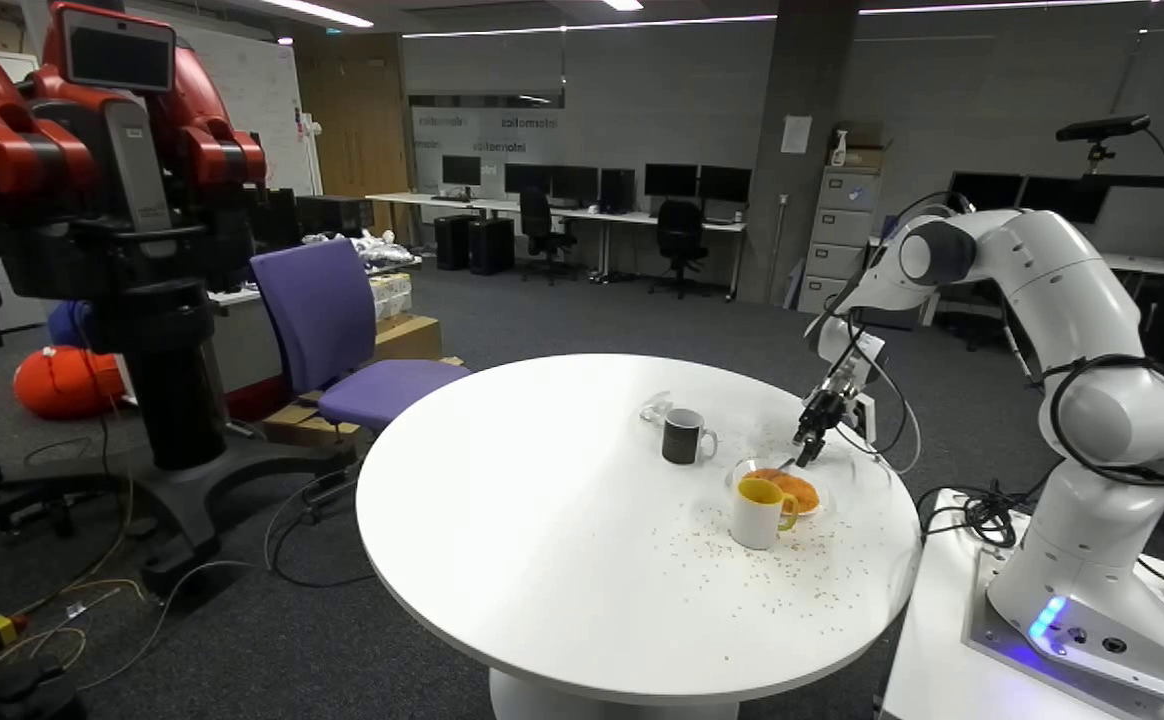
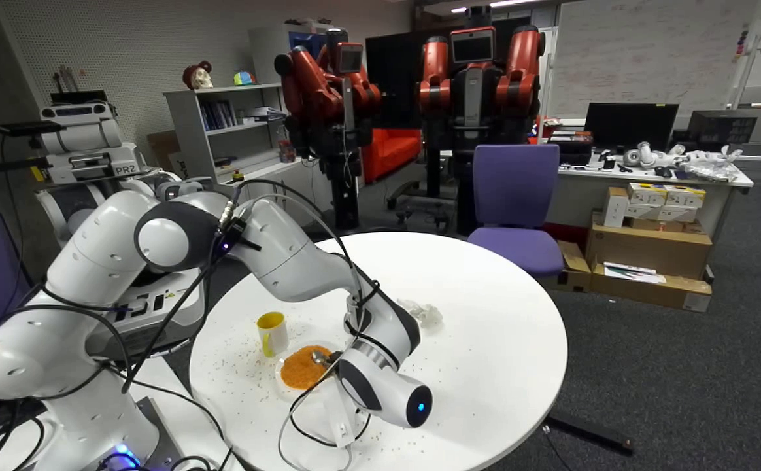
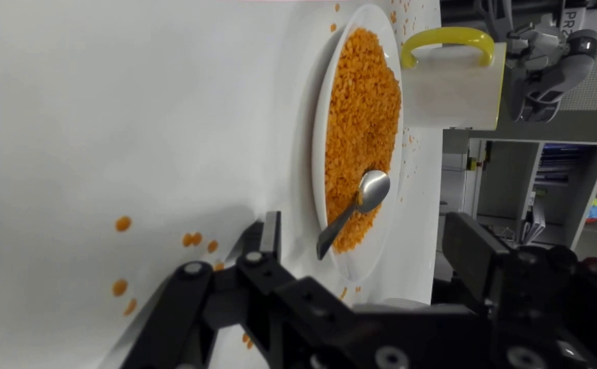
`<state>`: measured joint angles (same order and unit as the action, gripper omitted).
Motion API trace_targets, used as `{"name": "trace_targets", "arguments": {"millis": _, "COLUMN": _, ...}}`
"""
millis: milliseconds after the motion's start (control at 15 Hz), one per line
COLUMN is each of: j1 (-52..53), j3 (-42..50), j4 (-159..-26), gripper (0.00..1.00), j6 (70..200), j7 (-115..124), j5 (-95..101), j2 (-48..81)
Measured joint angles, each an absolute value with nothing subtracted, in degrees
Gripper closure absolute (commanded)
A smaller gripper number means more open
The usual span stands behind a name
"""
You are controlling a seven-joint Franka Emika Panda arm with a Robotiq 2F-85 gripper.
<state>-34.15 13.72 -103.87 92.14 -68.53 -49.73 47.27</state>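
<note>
My gripper (image 3: 367, 230) is open and empty, low over the round white table (image 1: 542, 520). In an exterior view the gripper (image 1: 808, 448) is at the edge of a white plate (image 3: 320, 154). Orange lentils (image 3: 362, 113) are heaped on the plate. A metal spoon (image 3: 374, 188) rests on the lentils, its dark handle sticking out over the rim towards my gripper. In the wrist view the handle shows between the two fingers, apart from both. A white mug (image 3: 447, 95) with yellow handle and inside stands beside the plate; it shows in both exterior views (image 1: 757, 520) (image 2: 274, 335).
A black and grey mug (image 1: 682, 438) stands on the table near the plate. A crumpled clear plastic bag (image 1: 656, 407) lies behind it. Loose lentils are scattered on the table around the plate. A purple chair (image 2: 514, 196) stands at the table's edge. Cables hang from the arm.
</note>
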Motion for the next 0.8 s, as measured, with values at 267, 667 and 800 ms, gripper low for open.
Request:
{"name": "trace_targets", "arguments": {"millis": 267, "j1": -34.15, "j3": 13.32, "j4": -103.87, "gripper": 0.14, "j6": 92.14, "j7": -67.74, "j5": -50.8, "j2": 47.48}}
{"name": "trace_targets", "arguments": {"millis": 667, "j1": -34.15, "j3": 13.1, "j4": -103.87, "gripper": 0.16, "j6": 92.14, "j7": -67.0, "j5": -52.34, "j2": 47.51}}
{"name": "trace_targets", "arguments": {"millis": 800, "j1": -34.15, "j3": 13.1, "j4": -103.87, "gripper": 0.17, "j6": 92.13, "j7": -66.81, "j5": -52.41, "j2": 47.55}}
